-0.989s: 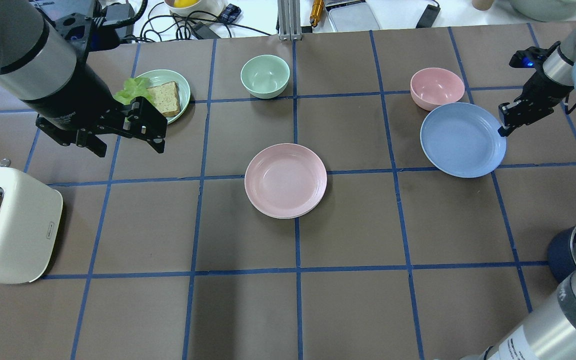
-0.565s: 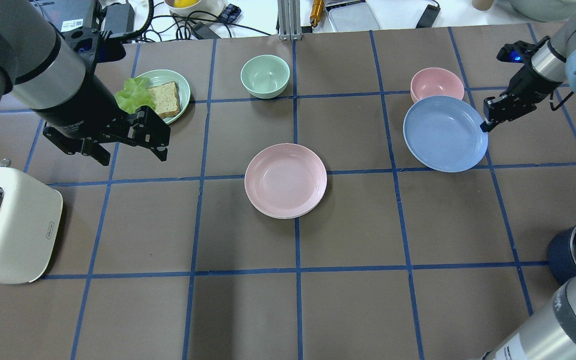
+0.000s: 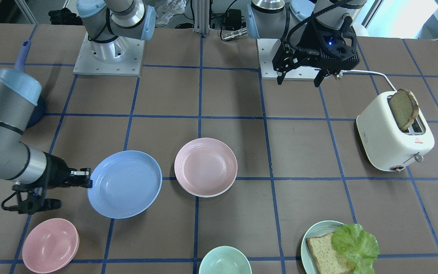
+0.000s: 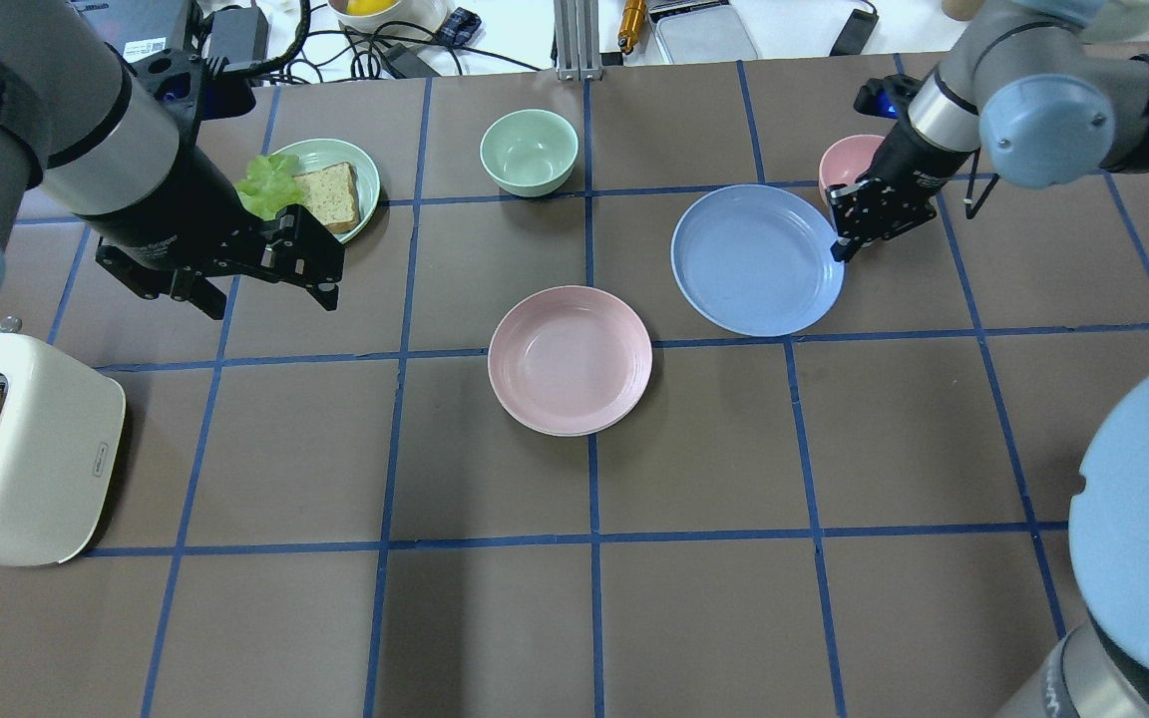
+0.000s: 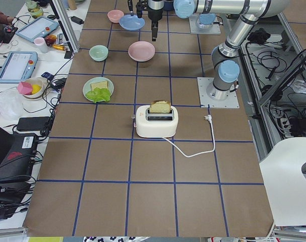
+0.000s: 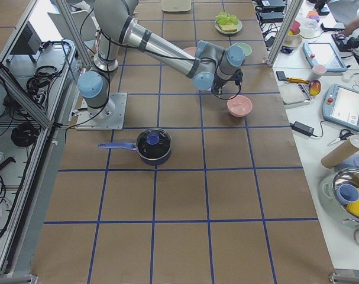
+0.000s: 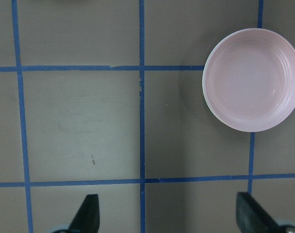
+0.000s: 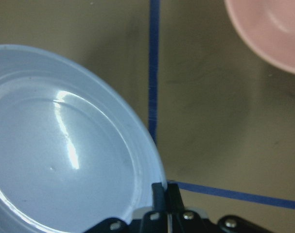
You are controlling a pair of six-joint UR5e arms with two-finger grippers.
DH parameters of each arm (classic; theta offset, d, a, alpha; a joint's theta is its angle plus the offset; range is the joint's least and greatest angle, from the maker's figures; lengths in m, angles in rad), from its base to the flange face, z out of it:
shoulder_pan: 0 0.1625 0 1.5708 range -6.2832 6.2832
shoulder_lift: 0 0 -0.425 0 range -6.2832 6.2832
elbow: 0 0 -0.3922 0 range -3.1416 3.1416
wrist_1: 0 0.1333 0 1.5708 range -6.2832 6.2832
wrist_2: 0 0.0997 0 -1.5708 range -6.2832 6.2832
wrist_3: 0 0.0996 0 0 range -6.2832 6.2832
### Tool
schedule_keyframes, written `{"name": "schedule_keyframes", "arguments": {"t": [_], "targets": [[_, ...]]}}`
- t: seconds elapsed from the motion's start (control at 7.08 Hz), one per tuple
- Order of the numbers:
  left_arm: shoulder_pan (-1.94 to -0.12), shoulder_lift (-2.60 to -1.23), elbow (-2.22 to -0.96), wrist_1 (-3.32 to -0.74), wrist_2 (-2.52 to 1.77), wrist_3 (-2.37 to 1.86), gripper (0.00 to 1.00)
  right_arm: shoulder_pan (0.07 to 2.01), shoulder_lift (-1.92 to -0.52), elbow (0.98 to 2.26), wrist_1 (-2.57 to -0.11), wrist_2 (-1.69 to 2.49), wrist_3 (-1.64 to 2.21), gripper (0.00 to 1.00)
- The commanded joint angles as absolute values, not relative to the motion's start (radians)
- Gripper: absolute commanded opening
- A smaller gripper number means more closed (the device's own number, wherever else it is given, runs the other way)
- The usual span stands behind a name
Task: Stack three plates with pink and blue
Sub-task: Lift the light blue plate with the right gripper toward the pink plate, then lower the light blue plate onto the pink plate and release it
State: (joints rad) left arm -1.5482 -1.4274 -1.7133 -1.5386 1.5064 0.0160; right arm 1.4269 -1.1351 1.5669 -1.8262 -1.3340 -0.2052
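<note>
Near the matte pink plate [image 4: 570, 360], the right pincer [image 4: 838, 250] clamps the rim of the round blue plate [image 4: 754, 261].

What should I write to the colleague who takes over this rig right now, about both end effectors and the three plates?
Left end effector: open, empty, hovering away from all three plates.
Right end effector: shut on the rim of the blue plate, which is beside the stack, not over it.
Done: the pink plate sits on the cream plate at the middle of the table.
Left: bring the blue plate over the pink plate, set it down, release.
</note>
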Motion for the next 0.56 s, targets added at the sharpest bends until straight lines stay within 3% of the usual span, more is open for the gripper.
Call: {"name": "schedule_keyframes", "arguments": {"t": [0.0,0.42], "targets": [[-1.548,-1.436,-1.713,-1.507,1.508,0.015,1.00,1.617,-1.137,1.560,-1.839,-1.336,0.078,0.00],[-1.548,-1.433,-1.712,-1.483,1.511,0.017,1.00,1.807,-1.124,1.577,-1.914,-1.359,0.215,0.00]]}}
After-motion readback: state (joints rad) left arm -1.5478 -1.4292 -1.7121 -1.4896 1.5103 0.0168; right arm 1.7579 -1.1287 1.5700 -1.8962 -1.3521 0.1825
